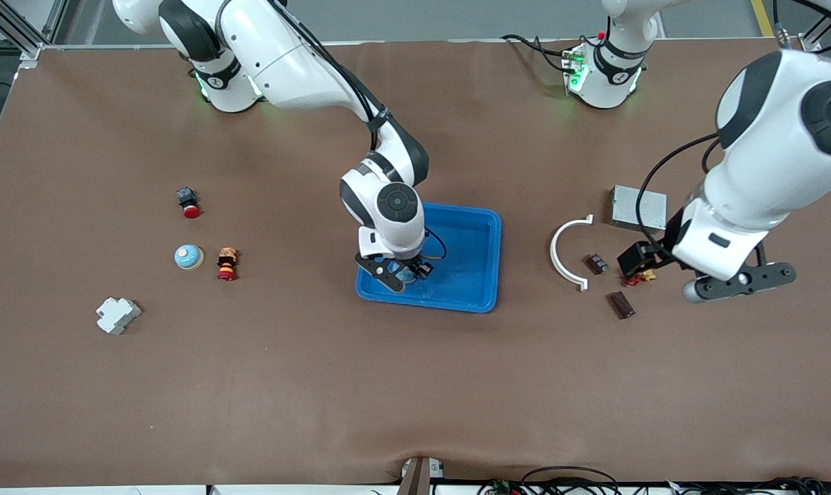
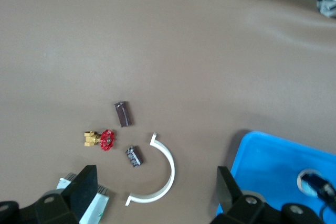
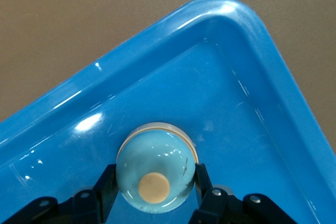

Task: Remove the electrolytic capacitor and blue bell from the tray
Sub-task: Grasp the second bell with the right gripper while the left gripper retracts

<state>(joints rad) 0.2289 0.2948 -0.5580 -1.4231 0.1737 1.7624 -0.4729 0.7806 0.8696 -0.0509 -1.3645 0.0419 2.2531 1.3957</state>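
My right arm reaches out from its base and bends down into the tray. My right claw sits low in the tray corner toward the right arm's end, fingers pressed against both sides of the bell. My left arm is moving, well off the tray toward its own end, left claw spread wide over the surface.
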